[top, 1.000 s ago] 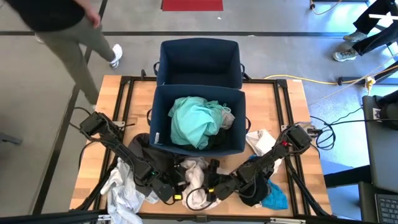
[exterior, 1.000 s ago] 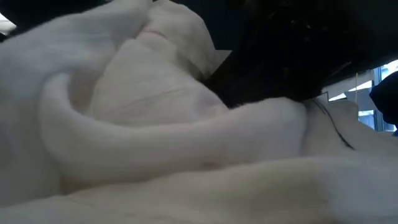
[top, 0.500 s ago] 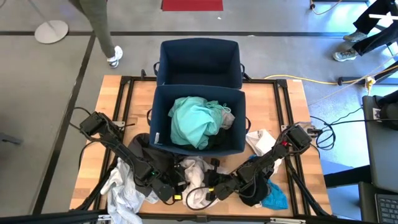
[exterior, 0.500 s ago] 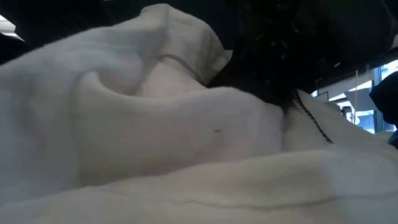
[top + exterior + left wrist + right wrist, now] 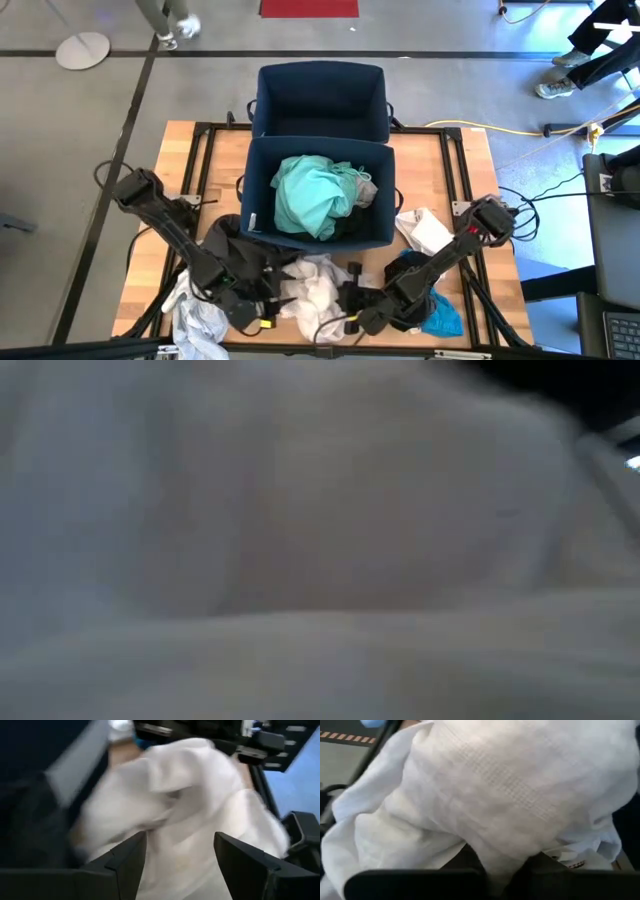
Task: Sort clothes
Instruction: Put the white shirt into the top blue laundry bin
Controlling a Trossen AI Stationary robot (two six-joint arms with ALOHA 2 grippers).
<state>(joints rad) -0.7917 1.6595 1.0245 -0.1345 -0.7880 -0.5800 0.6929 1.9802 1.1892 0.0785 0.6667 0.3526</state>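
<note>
Both claws drawn nearer, white garment (image 5: 305,292) between left claw (image 5: 262,303) (fingers apart) and right claw (image 5: 340,308) (grip unclear).

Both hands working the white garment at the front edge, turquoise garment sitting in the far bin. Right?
Not quite. The high view shows the turquoise garment in the near bin; the far bin looks empty. The left hand and right hand are indeed at the white garment.

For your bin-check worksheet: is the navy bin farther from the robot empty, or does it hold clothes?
Empty. In the high view the far bin shows only bare navy floor, while the near bin holds a turquoise garment.
</note>
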